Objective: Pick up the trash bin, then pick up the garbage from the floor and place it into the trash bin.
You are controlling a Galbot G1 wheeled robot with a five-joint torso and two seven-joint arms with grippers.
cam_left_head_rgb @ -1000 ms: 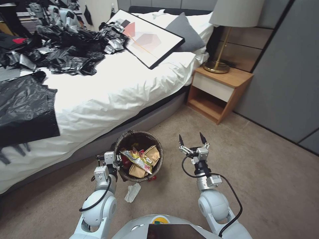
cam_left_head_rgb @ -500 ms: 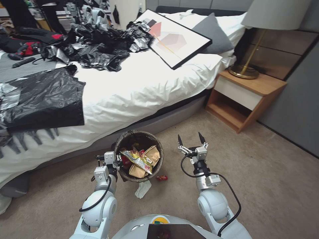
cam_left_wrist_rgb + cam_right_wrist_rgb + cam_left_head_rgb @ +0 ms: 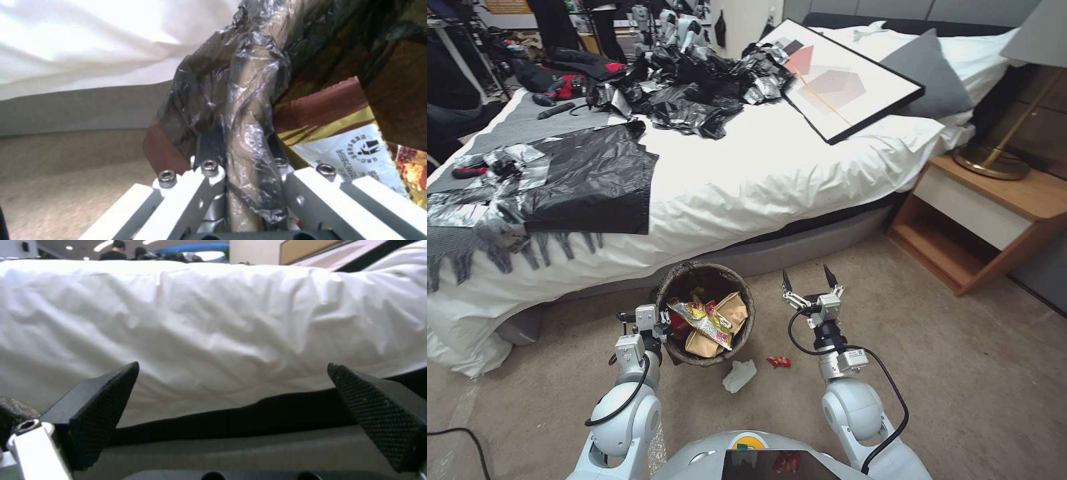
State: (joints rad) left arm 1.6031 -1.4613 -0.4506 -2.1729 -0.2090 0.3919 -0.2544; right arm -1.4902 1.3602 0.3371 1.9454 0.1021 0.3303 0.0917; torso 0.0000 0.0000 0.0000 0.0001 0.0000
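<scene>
We note left gripper (image 3: 662, 327) pinching the bin (image 3: 746, 319) rim lower centre; right gripper (image 3: 808, 281) gaping, empty. Overfull wrappers (image 3: 702, 319) may spill.

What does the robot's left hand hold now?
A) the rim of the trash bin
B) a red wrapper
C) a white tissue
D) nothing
A: the left hand is shut on the bag-lined rim of the trash bin; tissue and red wrapper lie on the floor.

Trash bin (image 3: 705, 313) upright, brown-lined, holding wrappers; white tissue (image 3: 739, 375), red scrap (image 3: 778, 362) on floor beside.
</scene>
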